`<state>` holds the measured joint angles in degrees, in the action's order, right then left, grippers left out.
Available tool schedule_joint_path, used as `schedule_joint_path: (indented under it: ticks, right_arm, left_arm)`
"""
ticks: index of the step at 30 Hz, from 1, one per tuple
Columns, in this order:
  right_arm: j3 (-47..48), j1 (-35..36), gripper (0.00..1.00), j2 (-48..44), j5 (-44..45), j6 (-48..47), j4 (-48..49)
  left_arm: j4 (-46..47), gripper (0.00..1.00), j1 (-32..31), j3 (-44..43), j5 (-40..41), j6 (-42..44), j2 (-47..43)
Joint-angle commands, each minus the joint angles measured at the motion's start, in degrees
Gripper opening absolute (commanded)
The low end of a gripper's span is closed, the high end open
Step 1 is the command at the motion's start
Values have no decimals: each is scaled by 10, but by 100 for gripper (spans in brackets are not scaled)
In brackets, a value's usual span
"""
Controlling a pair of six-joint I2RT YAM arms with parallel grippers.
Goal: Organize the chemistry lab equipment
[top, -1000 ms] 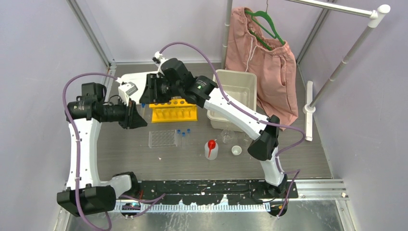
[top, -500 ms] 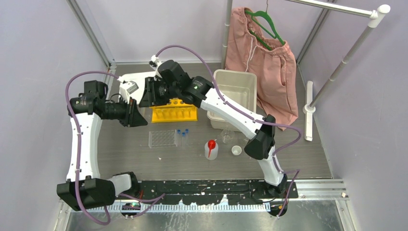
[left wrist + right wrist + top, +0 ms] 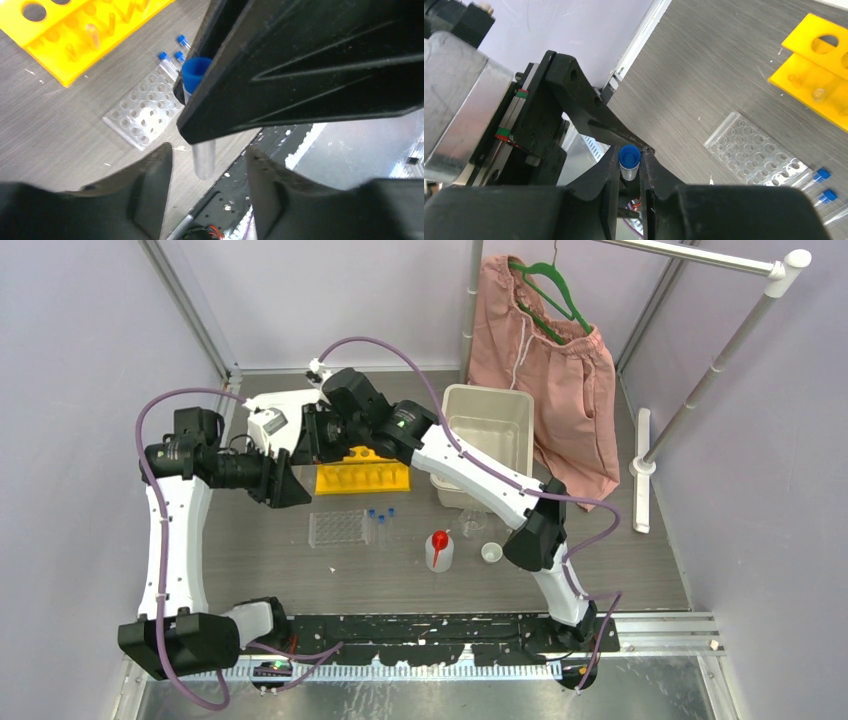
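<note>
A clear tube with a blue cap (image 3: 629, 156) hangs in the air, and my right gripper (image 3: 630, 150) is shut on it just below the cap. In the left wrist view the same tube (image 3: 204, 160) hangs between the spread fingers of my open left gripper (image 3: 209, 149), which do not touch it. From above, both grippers meet left of the yellow tube rack (image 3: 365, 475), and the tube is hidden there. The clear grid rack (image 3: 338, 528) lies in front of the yellow rack, with loose blue-capped tubes (image 3: 378, 515) beside it. A red-spouted squeeze bottle (image 3: 438, 550) stands further right.
A tiny white cup (image 3: 491, 553) and small clear glassware (image 3: 473, 525) stand right of the bottle. A beige bin (image 3: 490, 435) sits at the back under the right arm. Pink shorts (image 3: 545, 370) hang behind it from a white rail stand (image 3: 700, 370).
My left gripper has opened off the tube while my right gripper has closed on it. The right arm has shifted slightly left.
</note>
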<state>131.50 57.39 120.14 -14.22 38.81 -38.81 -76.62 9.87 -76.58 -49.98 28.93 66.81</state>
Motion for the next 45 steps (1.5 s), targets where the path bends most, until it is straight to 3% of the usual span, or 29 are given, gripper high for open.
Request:
schedule_joint_path:
  ticks: [1, 3, 5, 9, 16, 22, 34, 45]
  right_arm:
    - [2, 0, 2, -40, 51, -33, 25]
    - [-22, 0, 1, -56, 82, -49, 31]
    - [-60, 0, 1, -78, 118, -65, 49]
    - [-144, 2, 1, -119, 199, -88, 93]
    - [-283, 36, 1, -140, 270, -150, 230]
    - [-379, 80, 1, -117, 302, -229, 395]
    - [-385, 120, 1, 1, 353, -316, 511]
    - [-406, 120, 1, 30, 365, -326, 541]
  left_arm:
    - [23, 76, 0, 3, 14, -35, -13]
    - [33, 91, 0, 9, 36, -55, -10]
    - [47, 95, 0, 14, 66, -75, -4]
    - [62, 95, 14, 13, 109, -106, 27]
    - [80, 95, 124, -11, 105, -144, 99]
    - [81, 95, 142, -14, 125, -147, 120]
    - [84, 93, 142, -4, 114, -139, 122]
    - [82, 93, 142, -4, 111, -127, 126]
